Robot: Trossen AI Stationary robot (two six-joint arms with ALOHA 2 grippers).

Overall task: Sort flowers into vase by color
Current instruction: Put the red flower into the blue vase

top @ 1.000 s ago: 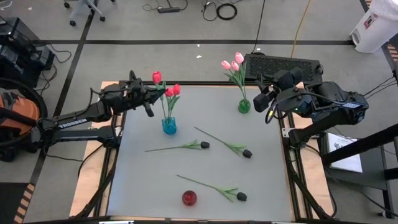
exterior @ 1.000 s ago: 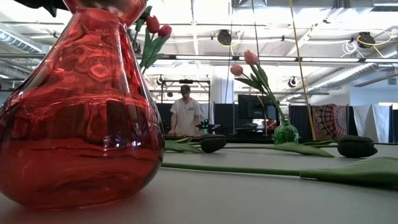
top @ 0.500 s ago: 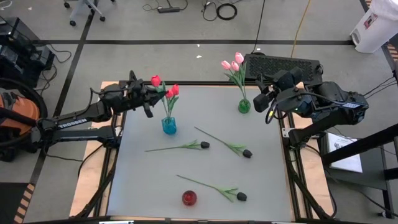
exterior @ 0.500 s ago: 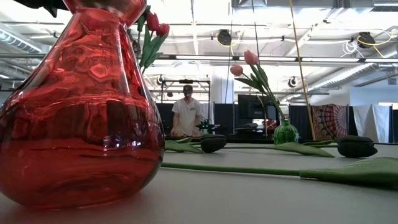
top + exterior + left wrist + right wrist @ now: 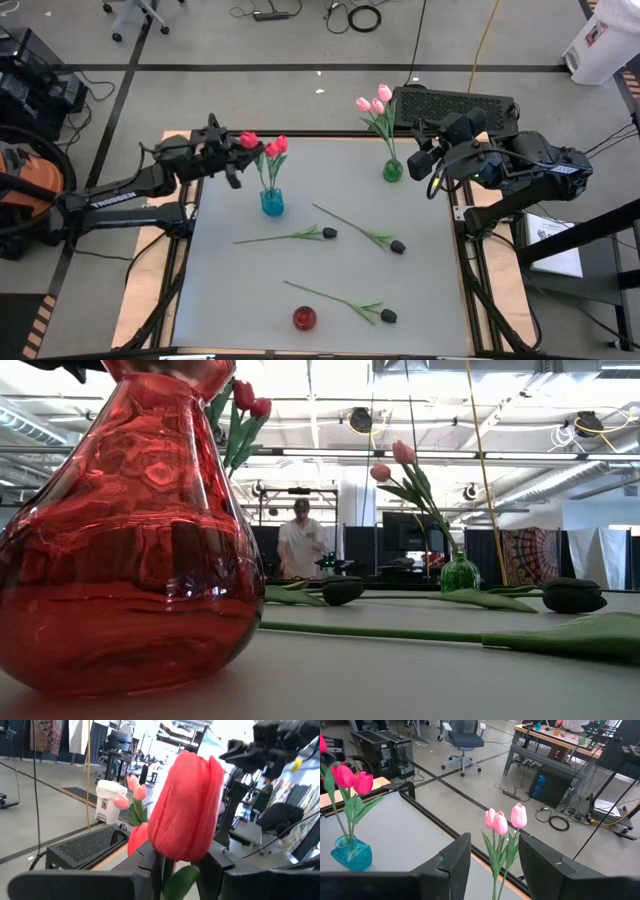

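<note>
Left wrist view — red tulip [image 5: 187,805] between left hand [image 5: 182,870] fingers, seemingly parted.

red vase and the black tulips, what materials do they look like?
Red vase: glass by the look, glossy, translucent, mirroring the ceiling lights. Black tulips: likely artificial, matte heads, fabric or plastic unclear; stiff thin green stems lying flat on the table.

Overhead downward view, table-level view behind red vase [image 5: 125,530], wrist views sharing pink tulips [image 5: 502,821]
</note>
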